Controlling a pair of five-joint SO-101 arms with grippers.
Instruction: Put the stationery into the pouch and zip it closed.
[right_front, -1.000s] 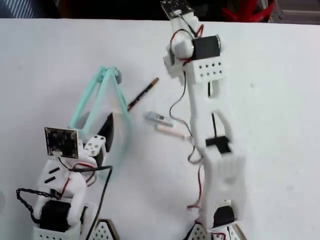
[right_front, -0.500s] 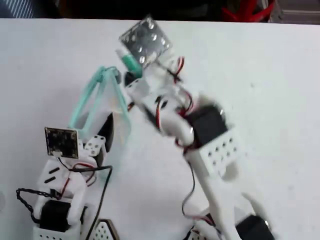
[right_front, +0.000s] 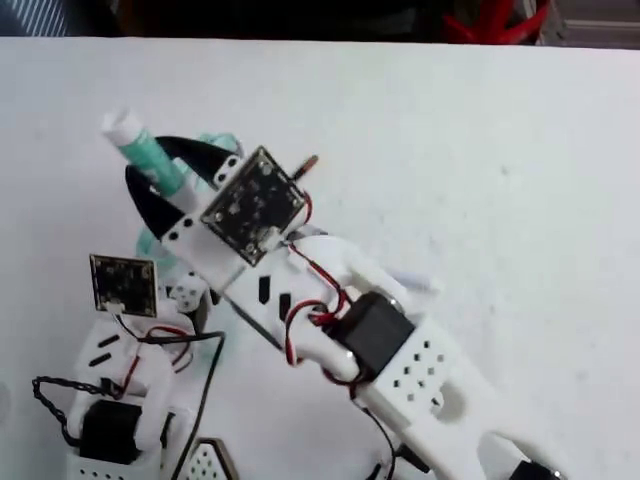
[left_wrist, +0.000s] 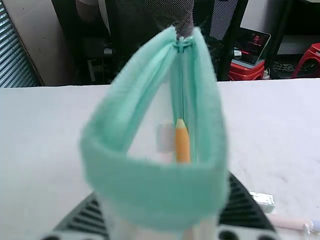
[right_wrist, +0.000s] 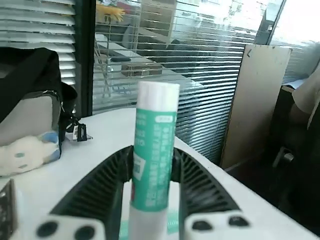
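My right gripper (right_front: 148, 162) is shut on a green and white glue stick (right_front: 135, 140), held upright between the black fingers (right_wrist: 107, 175) above the far left of the table. The mint pouch (right_front: 152, 238) lies under that arm, mostly hidden. In the left wrist view the pouch (left_wrist: 150, 190) stands open with its zip undone, and a yellow pencil (left_wrist: 182, 145) lies inside. My left gripper (left_wrist: 160, 222) is shut on the pouch's near rim. A dark pencil (right_front: 308, 162) lies on the table just beyond the right arm.
A small white item (left_wrist: 262, 200) and a pale pink pen (left_wrist: 295, 223) lie on the table beside the pouch. The left arm's base (right_front: 115, 420) sits at the near left. The far right of the white table (right_front: 520, 160) is bare.
The right arm has swung from the table's far middle to the left, over the pouch, carrying the glue stick. The left arm and the pouch have stayed in place.
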